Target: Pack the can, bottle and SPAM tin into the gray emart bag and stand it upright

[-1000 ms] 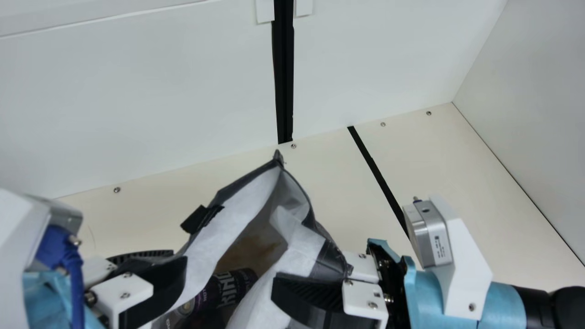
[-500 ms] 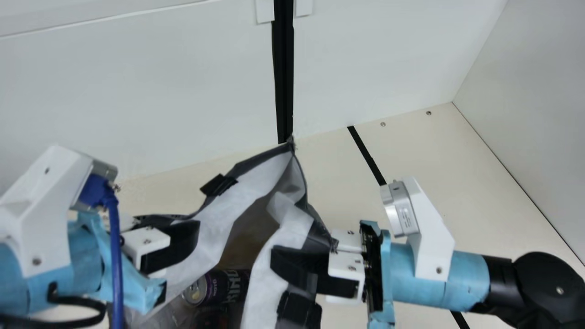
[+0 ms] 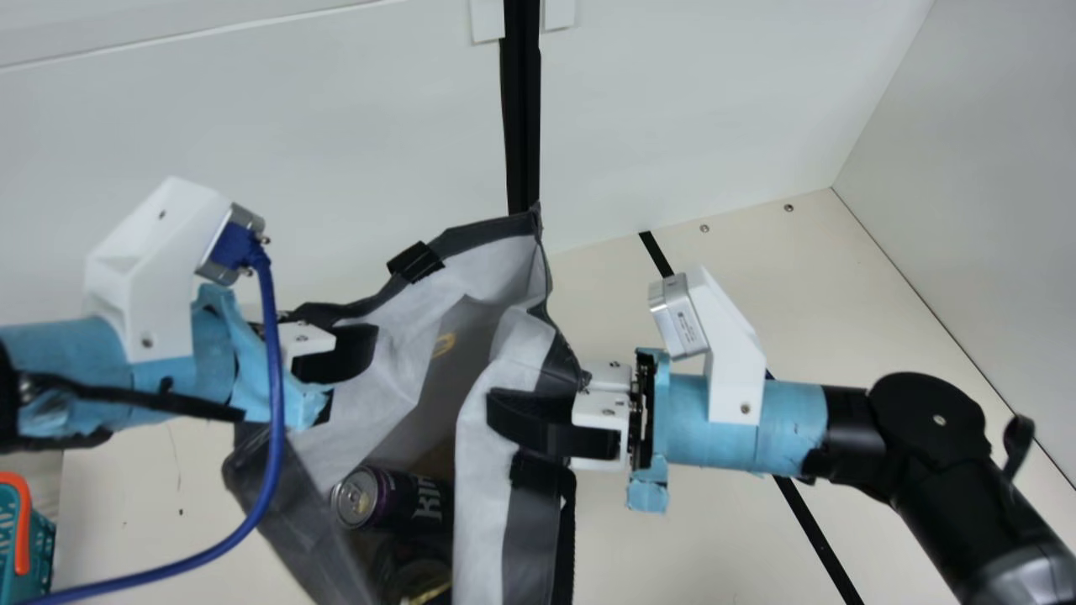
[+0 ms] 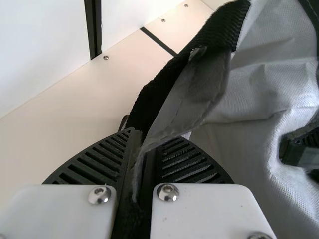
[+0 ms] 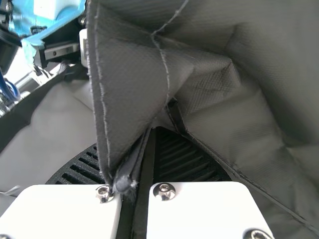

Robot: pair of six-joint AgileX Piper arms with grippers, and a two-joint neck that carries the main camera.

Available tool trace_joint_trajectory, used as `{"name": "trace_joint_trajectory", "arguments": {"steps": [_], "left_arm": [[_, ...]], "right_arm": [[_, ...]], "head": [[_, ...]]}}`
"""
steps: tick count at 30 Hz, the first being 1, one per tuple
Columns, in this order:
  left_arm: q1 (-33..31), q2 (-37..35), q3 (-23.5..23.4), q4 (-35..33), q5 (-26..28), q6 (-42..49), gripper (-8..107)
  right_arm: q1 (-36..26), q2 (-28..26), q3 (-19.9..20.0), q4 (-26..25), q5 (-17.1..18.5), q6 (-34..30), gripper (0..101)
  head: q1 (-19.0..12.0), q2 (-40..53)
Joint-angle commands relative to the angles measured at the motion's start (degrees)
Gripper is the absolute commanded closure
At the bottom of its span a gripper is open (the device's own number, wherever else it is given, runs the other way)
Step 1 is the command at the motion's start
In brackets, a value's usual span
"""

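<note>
Can (image 3: 391, 500) sits low in our gray emart bag (image 3: 298, 504), around 7 o'clock from the mouth's middle. We've got our right gripper (image 3: 517, 412) pinched tight on the rim near 3, left gripper (image 3: 357, 344) same deal near 9. Farther back, black strip (image 3: 522, 109) runs up the wall around 12.

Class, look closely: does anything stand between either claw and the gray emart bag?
Nothing visible does. The left claw and the right claw are both shut on the gray emart bag near its open top, its material between their fingers.
</note>
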Motion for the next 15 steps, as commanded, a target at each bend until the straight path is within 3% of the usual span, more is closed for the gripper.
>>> {"name": "trace_joint_trajectory", "arguments": {"steps": [1,12,15], "left_arm": [[0.20,2.64,-2.28,0.18,0.40,0.22,107],[1.54,12.31,-9.42,1.00,0.41,1.44,107],[1.98,14.91,-11.51,1.21,0.41,1.47,107]], "right_arm": [[0.10,3.06,-1.23,-0.59,0.16,-1.25,101],[1.33,15.14,-9.08,-4.98,0.16,-6.67,101],[3.29,18.45,-11.42,-5.92,-1.47,-7.72,101]], "head": [[-1.30,-0.14],[-1.30,-0.14],[-1.30,-0.14]]}}
